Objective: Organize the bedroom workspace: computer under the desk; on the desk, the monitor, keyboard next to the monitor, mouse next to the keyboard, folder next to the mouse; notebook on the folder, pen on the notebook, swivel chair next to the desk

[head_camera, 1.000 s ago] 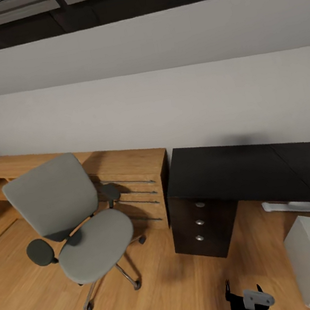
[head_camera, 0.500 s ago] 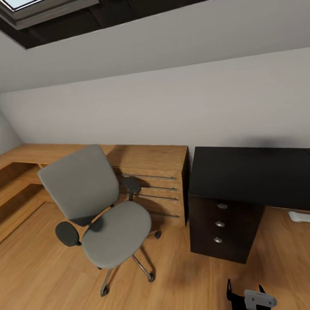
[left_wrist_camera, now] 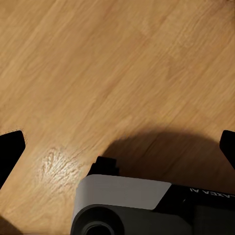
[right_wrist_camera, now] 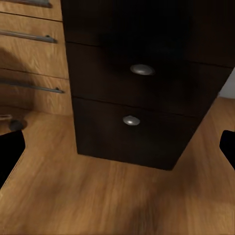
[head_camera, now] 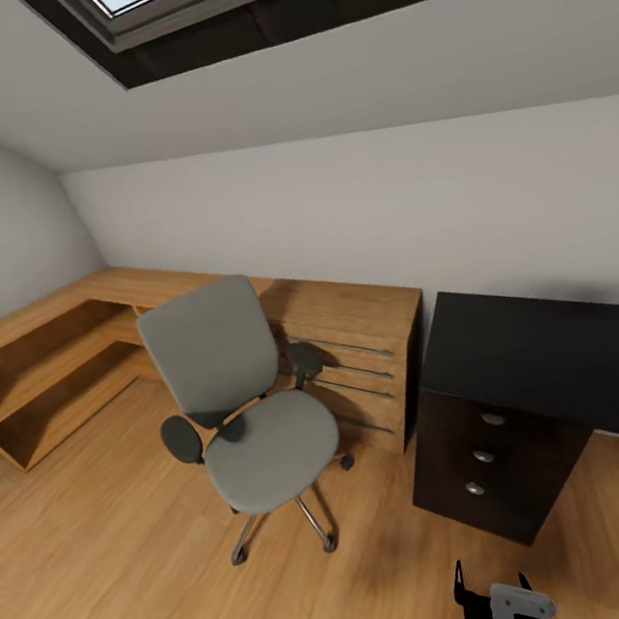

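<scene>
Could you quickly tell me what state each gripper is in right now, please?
Left gripper: open, empty, over bare wood floor.
Right gripper: open, empty, facing the black drawer unit.

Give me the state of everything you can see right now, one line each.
swivel chair: upright on the floor, seat bare, apart from the desk.
desk: visible top bare.
drawer unit: all three drawers closed.
wooden cabinet: drawers closed.
left gripper: open, holding nothing, over bare floor.
right gripper: open, holding nothing, facing the drawer unit.
</scene>
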Available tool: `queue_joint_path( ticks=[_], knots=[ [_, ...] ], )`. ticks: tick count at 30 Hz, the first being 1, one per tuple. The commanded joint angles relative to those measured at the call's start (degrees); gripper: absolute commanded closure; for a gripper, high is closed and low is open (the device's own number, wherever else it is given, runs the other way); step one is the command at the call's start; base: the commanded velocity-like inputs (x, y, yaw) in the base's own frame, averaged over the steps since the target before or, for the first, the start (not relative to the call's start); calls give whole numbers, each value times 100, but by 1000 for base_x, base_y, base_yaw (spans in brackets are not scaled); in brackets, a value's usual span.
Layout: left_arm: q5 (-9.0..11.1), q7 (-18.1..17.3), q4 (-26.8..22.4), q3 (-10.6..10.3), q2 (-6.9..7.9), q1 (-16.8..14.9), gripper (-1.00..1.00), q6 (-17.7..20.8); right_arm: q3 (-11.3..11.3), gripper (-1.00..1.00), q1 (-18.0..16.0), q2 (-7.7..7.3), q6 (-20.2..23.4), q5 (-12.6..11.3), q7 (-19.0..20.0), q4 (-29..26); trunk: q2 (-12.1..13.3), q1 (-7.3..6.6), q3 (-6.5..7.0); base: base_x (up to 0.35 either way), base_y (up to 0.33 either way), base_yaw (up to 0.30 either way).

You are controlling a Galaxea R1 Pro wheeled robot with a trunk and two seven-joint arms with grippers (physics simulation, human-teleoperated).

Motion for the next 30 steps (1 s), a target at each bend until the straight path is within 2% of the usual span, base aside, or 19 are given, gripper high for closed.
queue_joint_path(
  ticks=[1,9,15,19,20,23,30],
  knots=[
    [35,45,-19,-49,6,-2,-100,-11,50,-100,-5,3,-13,-18,-31,12,-4,0,-6,0,0,290],
    [35,45,-19,-49,11,-2,-100,-11,64,-100,-4,-46,28,15,-19,-1,-4,0,-6,0,0,290],
    [35,45,-19,-49,6,-2,-100,-13,70,-100,-4,-452,14,27,8,-11,-4,0,-6,0,0,290],
    [35,45,-14,-49,6,-2,-100,-133,68,-100,15,-542,-17,22,12,5,-4,0,-6,0,0,290],
    [35,45,-12,-49,6,-2,-100,-279,68,-100,29,-576,-17,22,14,8,-4,0,-6,0,0,290],
    [35,45,-11,-49,3,-2,-100,-474,77,-100,41,-585,-15,22,24,10,-4,0,-6,0,0,290],
    [35,45,-11,-53,-6,-2,-100,-597,85,-100,51,-570,-1,22,99,12,-4,0,10,0,0,284]
  ],
)
